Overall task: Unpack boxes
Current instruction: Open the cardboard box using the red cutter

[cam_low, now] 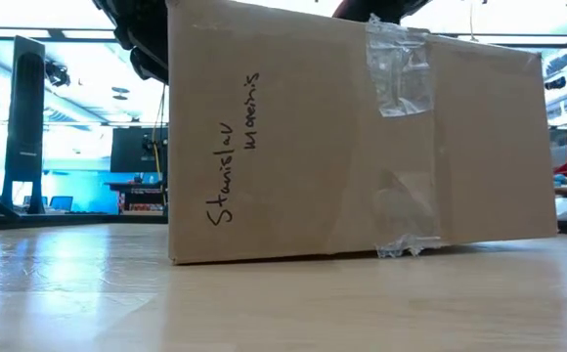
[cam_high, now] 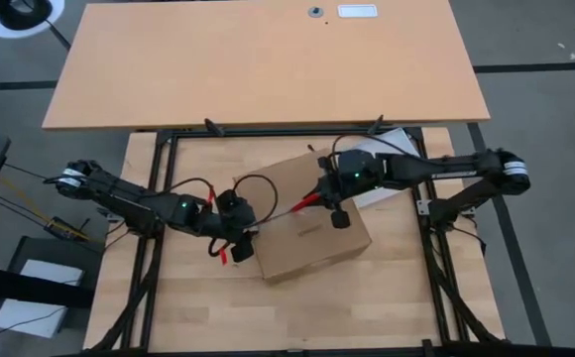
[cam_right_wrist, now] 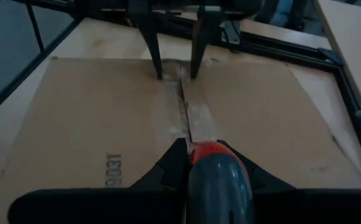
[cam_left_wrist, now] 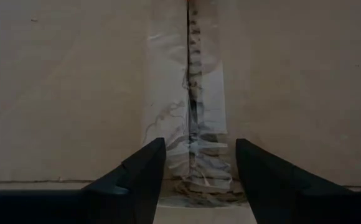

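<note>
The brown cardboard box [cam_high: 312, 218] lies flat on the wooden table, its taped top seam [cam_right_wrist: 183, 106] running left to right. In the low view, its near wall [cam_low: 352, 137] has handwriting and tape strips. My left gripper [cam_left_wrist: 196, 158] is open at the box's left end, one finger on each side of the seam. My right gripper [cam_right_wrist: 210, 163] is over the middle of the box top, shut on a red-handled box cutter [cam_high: 307, 203]. The cutter points along the seam toward the left gripper. The tape shows a dark slit [cam_left_wrist: 190, 68] along the seam. My left gripper sets its two open fingertips [cam_right_wrist: 159, 73] on the box top at its left edge [cam_left_wrist: 187, 182], one on each side of the taped seam. They slant down from above and from the table's left. The box stays flat on the table. My right gripper pinches the cutter's red and grey handle [cam_right_wrist: 213, 177] between its two fingers. It comes from the table's right, with the fingers lying along the cutter. The handle slants down toward the seam. The handle itself hides the blade and where it meets the tape.
A black metal frame [cam_high: 169, 149] borders the work table. A larger wooden table [cam_high: 268, 59] stands beyond the far edge. Something white [cam_high: 395, 141] lies under the right arm at the far right. Bare tabletop [cam_high: 347, 307] lies in front of the box.
</note>
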Robot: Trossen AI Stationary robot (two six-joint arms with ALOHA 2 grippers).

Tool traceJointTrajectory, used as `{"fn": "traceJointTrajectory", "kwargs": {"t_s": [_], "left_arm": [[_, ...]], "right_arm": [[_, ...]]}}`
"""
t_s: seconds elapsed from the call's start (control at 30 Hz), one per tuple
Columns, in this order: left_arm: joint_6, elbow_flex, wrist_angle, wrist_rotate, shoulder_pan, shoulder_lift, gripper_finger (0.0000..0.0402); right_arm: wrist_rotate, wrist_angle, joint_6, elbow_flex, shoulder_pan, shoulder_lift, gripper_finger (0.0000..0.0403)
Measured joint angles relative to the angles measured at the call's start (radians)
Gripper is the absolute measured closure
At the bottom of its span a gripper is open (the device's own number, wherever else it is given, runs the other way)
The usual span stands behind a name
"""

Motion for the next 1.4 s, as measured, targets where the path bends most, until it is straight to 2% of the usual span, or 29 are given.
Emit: {"fn": "traceJointTrajectory", "kwargs": {"t_s": [0.43, 1.4], "left_arm": [[-0.011, 0.001, -0.049, 0.000, -0.006, -0.001, 0.0193], [-0.048, -0.002, -0.135, 0.006, -0.014, -0.042, 0.0193]], "right_arm": [[0.046, -0.170, -0.022, 0.001, -0.022, -0.082, 0.0347], [0.101, -0.322, 0.011, 0.002, -0.023, -0.263, 0.0347]]}}
